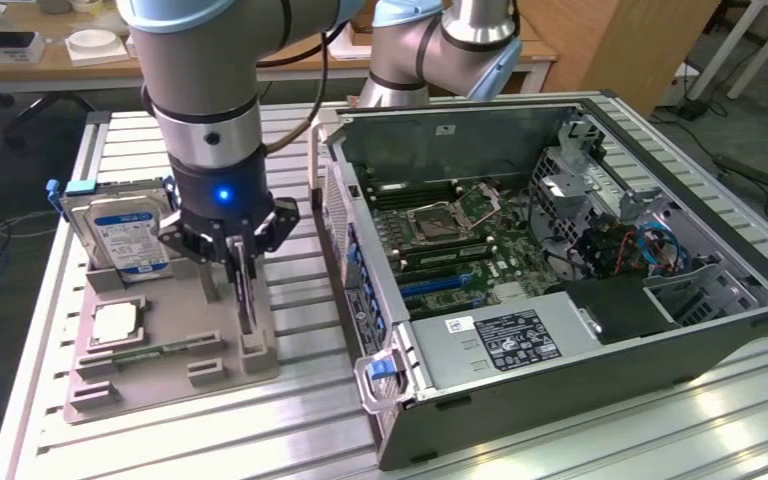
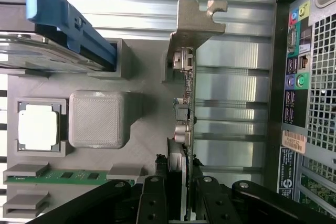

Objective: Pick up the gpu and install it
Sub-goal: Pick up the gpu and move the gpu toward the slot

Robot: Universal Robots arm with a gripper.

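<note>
We see the tool (image 1: pixel 241 262) (image 2: pixel 181 195) lowered over the grey holder (image 1: pixel 157 372) (image 2: pixel 142 77), which sits on the slatted counter (image 1: pixel 224 430) (image 2: pixel 231 87) at the exterior view's left. The open computer case (image 1: pixel 558 385) (image 2: pixel 310 103) lies just beside it to the right. The gpu (image 1: pixel 244 300) (image 2: pixel 185 103) stands on edge in a slot of that holder, which leaves both flat faces free for a pinch from above. Its silvery bracket (image 2: pixel 193 24) is at the end away from the tool. The fingers (image 2: pixel 155 198) straddle the card and are drawn in about halfway, one against each face, so we judge the tool to be clamped on the gpu near one end. We cannot tell whether the card's lower edge has left its slot. The other parts rest in their own places on the holder: the hard drive (image 1: pixel 124 235) (image 2: pixel 31 51) upright at the far left, the processor (image 1: pixel 115 322) (image 2: pixel 38 124) flat in its recess, and the green memory stick (image 1: pixel 157 350) (image 2: pixel 73 176) near it.
</note>
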